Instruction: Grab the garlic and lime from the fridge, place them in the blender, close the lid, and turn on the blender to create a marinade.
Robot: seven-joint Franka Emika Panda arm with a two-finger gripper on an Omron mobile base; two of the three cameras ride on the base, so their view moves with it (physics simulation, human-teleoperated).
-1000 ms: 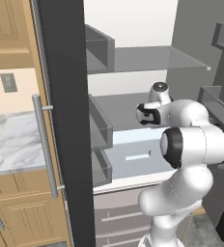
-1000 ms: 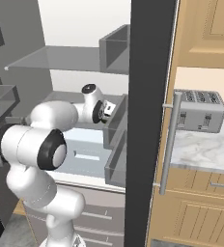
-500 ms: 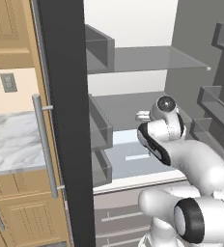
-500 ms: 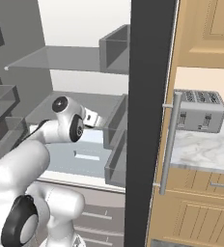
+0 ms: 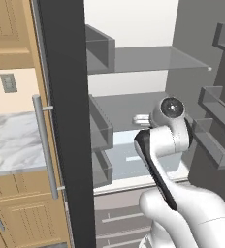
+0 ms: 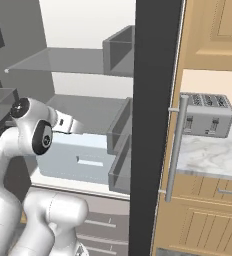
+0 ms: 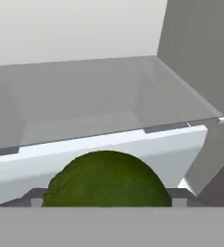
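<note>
**A:** Green first: where is the lime [image 7: 106, 179]?

**B:** Hard up against the hand camera, low in its view. It spans the gap where the fingers stand, with a white drawer front and a glass shelf [image 7: 109, 91] behind it.

**A:** And the gripper [image 6: 76, 126]?

**B:** Its jaws are spread wide, and they look closed on the lime rather than standing free of it. The fruit fills the space between them.

**A:** What changed over the last second?

**B:** The arm has refolded. The big dark-capped joint that stood in front of the pale drawer [image 6: 83, 159] has swung down and away, and a slimmer link now rises to the wrist. The hand is still inside the fridge [image 5: 66, 121], above that drawer, but further left in the right base view. The cameras have not shifted.

**A:** What's around it?

**B:** In the left base view, grey door bins [image 5: 101, 133] sit just left of the arm and more bins line the right side. The dark door's silver handle [image 5: 45, 145] stands before a marble counter [image 5: 10, 143]. A toaster [image 6: 205, 115] is beyond the door in the right base view.

**A:** Anything blocking the view?

**B:** From the left, the robot's own wrist hides most of the hand.
</note>
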